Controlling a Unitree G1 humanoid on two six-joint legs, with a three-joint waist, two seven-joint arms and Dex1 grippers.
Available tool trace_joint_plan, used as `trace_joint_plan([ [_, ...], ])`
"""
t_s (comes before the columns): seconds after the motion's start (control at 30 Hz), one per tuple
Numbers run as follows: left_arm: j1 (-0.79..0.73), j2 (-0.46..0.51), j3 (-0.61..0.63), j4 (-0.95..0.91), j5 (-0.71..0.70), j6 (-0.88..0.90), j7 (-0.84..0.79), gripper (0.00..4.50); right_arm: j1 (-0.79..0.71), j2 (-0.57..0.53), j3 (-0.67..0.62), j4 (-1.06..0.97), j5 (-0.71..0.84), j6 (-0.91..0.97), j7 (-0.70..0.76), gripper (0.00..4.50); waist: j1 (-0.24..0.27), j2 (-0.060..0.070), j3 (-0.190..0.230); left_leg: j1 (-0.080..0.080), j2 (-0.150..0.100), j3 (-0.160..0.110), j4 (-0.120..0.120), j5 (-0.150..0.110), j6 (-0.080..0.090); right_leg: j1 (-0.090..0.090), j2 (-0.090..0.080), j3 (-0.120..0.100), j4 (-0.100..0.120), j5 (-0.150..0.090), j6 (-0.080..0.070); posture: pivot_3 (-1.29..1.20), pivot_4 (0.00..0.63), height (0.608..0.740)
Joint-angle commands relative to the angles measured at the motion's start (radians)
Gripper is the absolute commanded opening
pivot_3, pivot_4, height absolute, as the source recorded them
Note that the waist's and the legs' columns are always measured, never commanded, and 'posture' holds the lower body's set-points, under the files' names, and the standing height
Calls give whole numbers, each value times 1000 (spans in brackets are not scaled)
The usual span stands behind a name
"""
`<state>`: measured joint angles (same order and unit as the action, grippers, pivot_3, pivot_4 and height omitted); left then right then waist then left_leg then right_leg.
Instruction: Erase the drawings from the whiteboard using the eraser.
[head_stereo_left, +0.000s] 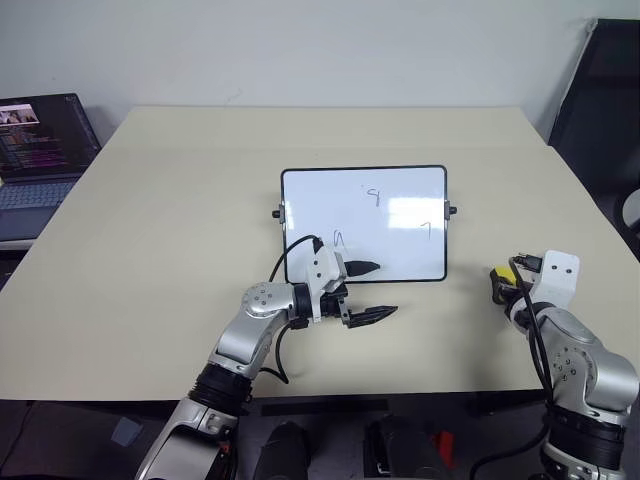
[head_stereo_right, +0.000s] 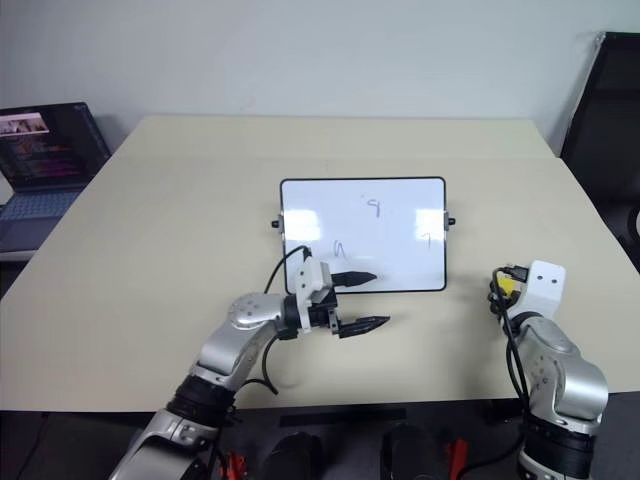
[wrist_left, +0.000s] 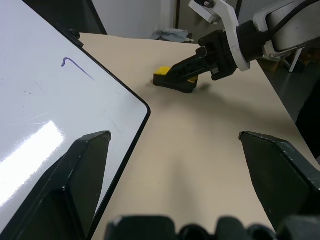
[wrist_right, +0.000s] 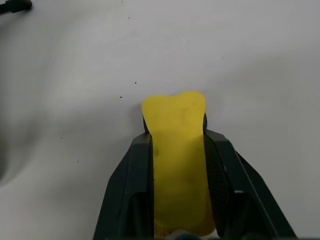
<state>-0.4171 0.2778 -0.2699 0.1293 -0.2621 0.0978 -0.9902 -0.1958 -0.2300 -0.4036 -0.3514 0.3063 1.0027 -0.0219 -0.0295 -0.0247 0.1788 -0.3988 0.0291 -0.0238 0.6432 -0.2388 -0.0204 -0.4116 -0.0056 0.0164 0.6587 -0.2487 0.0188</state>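
Head-camera views show a beige table (head_stereo_left: 180, 220) carrying the whiteboard (head_stereo_left: 400, 190), which stands propped up just ahead of the left gripper (head_stereo_left: 366, 291) and well off to the left of the right gripper (head_stereo_left: 500, 284). A laptop (head_stereo_left: 40, 150) sits at the table's far left edge, well away from both hands. The left gripper points sideways toward the right arm, its two black fingers spread wide with nothing between them; one finger lies over the whiteboard's near edge and the other hangs over bare table just short of the frame. Whether that finger touches the board is hard to judge from these angles. In the left wrist view the board's rounded corner sits beside one finger (wrist_left: 75, 175). The right gripper is clamped tight on the eraser (wrist_right: 177, 160), the yellow block squeezed between both fingers with its far end bulging out past the fingertips, low over the table beside the whiteboard's right side. The drawings (head_stereo_left: 374, 196) are three thin dark squiggles on the board: one just ahead of the left gripper, one further up the middle, one near the right edge, closest to the eraser.
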Motion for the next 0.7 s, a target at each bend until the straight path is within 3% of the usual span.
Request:
trace_joint_plan([
  [0.03,-32,-20,29,-3,15,-44,42,4500,-1,-26,43,-38,-17,-94,37,1016,0,0,0,0,0,0,0,0,0,0,0,0,0,0,0,0,150,740],
  [0.33,-95,-7,29,123,151,-174,165,4500,7,-53,178,-76,-71,-272,102,1016,0,0,0,0,0,0,0,0,0,0,0,0,0,0,0,0,150,740],
  [0.7,-147,-21,35,223,178,-248,185,4500,-79,6,246,-59,-67,-418,120,1016,1,0,0,0,0,0,0,0,0,0,0,-1,0,0,0,0,150,740],
])
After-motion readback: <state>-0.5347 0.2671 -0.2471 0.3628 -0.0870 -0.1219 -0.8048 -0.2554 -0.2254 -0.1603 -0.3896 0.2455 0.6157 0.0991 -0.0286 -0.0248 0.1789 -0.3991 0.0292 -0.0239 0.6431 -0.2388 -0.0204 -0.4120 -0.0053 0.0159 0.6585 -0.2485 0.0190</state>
